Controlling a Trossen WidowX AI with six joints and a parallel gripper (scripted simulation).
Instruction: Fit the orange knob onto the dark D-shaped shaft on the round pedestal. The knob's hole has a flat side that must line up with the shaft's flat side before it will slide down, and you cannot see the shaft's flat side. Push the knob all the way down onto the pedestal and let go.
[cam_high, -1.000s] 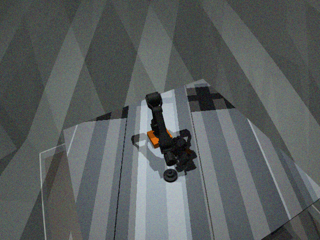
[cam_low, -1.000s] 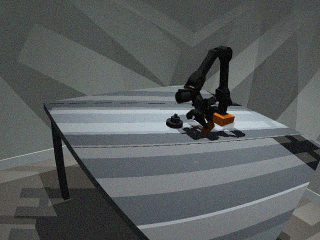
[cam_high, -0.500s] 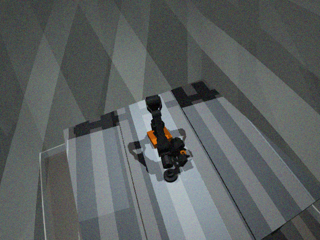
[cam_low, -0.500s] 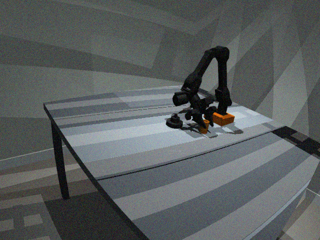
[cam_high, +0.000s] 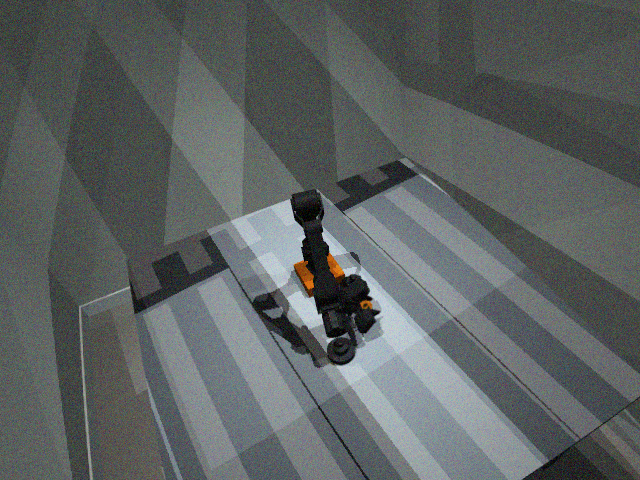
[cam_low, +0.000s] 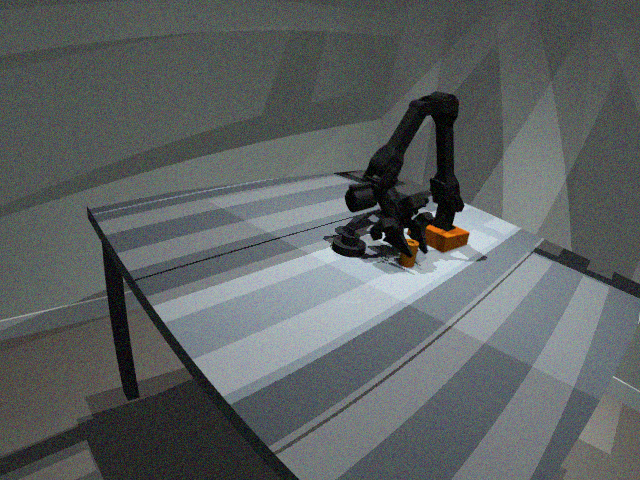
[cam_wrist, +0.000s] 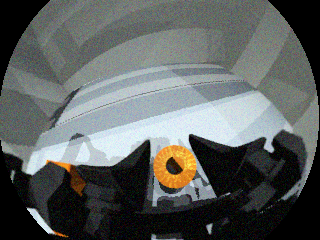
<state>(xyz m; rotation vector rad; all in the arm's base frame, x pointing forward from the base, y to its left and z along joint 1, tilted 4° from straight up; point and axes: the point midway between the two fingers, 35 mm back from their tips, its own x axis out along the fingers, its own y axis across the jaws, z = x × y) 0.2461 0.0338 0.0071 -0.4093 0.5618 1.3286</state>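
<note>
High top view looking steeply down over the whole arm and much of the worktop (cam_high: 444, 413) (cam_low: 330, 330) (cam_wrist: 135, 107), exterior view from beyond one worktop corner, facing the arm, both sharing the orange base, wrist view close behind the claw (cam_high: 369, 313) (cam_low: 415, 246) (cam_wrist: 170, 142), facing a far worktop edge.

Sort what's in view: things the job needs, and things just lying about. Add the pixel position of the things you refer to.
Job:
- orange knob (cam_high: 362, 304) (cam_low: 407, 260) (cam_wrist: 161, 170)
- round pedestal (cam_high: 333, 357) (cam_low: 348, 248) with its shaft

Just lying about:
- nothing loose that I can see; the orange block (cam_high: 303, 277) (cam_low: 447, 239) (cam_wrist: 77, 180) sits under the arm
</note>
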